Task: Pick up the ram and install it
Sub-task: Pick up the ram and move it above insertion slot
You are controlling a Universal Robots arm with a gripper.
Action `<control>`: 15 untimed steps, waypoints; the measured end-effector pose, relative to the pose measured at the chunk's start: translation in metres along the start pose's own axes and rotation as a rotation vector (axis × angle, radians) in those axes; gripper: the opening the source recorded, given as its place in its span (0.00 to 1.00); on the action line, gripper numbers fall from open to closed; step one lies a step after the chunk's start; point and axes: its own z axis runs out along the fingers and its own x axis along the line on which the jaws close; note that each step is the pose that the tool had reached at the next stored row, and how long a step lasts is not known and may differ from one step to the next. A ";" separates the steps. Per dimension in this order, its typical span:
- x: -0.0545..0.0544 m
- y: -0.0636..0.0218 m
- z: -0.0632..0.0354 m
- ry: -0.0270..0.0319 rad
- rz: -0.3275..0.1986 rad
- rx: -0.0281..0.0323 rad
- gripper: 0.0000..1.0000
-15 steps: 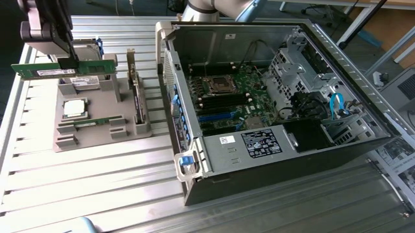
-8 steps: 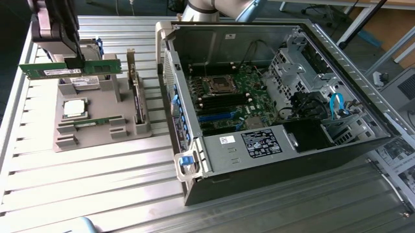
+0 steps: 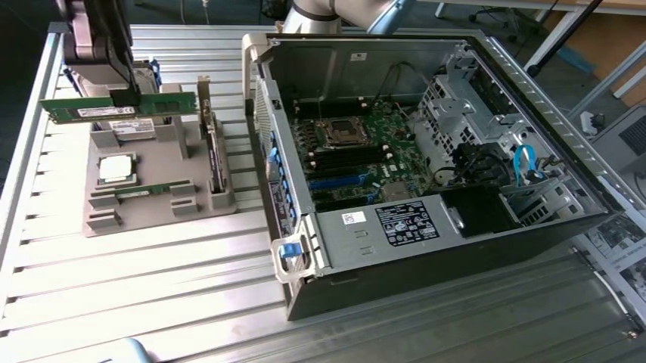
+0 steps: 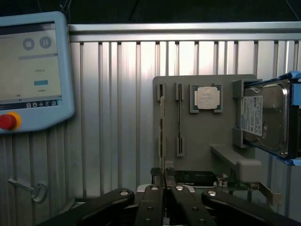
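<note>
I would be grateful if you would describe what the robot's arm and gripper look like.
The arm is a smooth, rounded, light silver-grey tube. The gripper is made of black bar-like links, and its flat black fingers are dotted with round silver pins.

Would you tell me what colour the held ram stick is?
The ram is green with a white sticker; exterior view shows it best.

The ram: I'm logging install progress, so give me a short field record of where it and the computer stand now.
ram: gripped in the shut jaws, held above the grey holder
computer case: open, at the exterior view's right of the holder
motherboard: exposed inside the case; ram not yet installed
processor chip: lying in the holder
</note>
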 end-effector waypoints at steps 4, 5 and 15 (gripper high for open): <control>0.000 -0.0047 0.0000 0.0001 0.000 -0.0001 0.12; 0.000 -0.0060 0.0000 0.0001 0.000 -0.0001 0.12; 0.000 -0.0138 0.0001 0.0001 0.000 -0.0001 0.12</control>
